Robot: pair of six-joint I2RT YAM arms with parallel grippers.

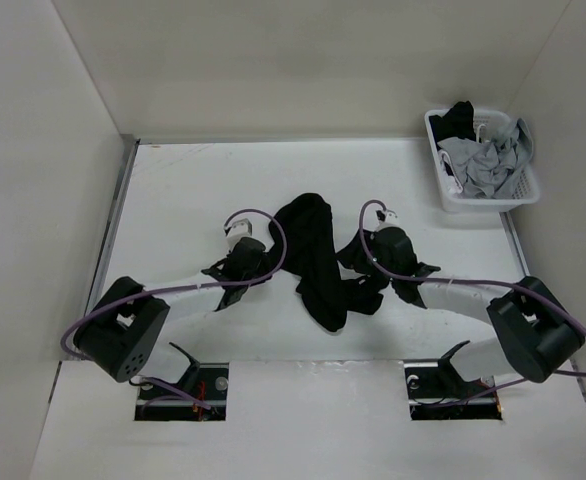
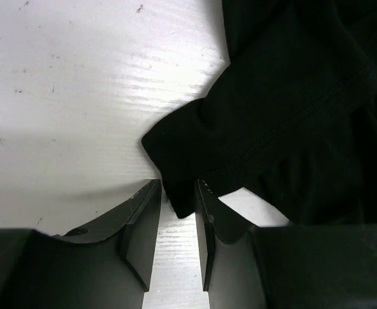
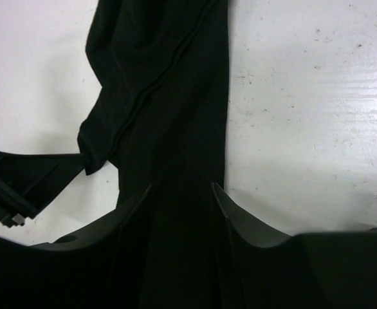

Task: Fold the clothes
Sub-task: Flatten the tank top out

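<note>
Overhead, the black T-shirt (image 1: 318,262) is seen bunched into a long crumpled strip at the middle of the table (image 1: 183,190), between the two arms. A white basket (image 1: 485,203) of grey garments (image 1: 483,160) stands at the far right corner and is caught by that view alone. Only from the left wrist is the left gripper (image 2: 177,193) seen narrowly parted, a corner of the shirt lying between its jaws and bare table showing in the gap. From the right wrist, the right gripper (image 3: 182,190) is seen partly open astride a band of cloth. Whether its pads touch the fabric cannot be told, black against black. From above, both sets of fingertips are hard to make out.
</note>
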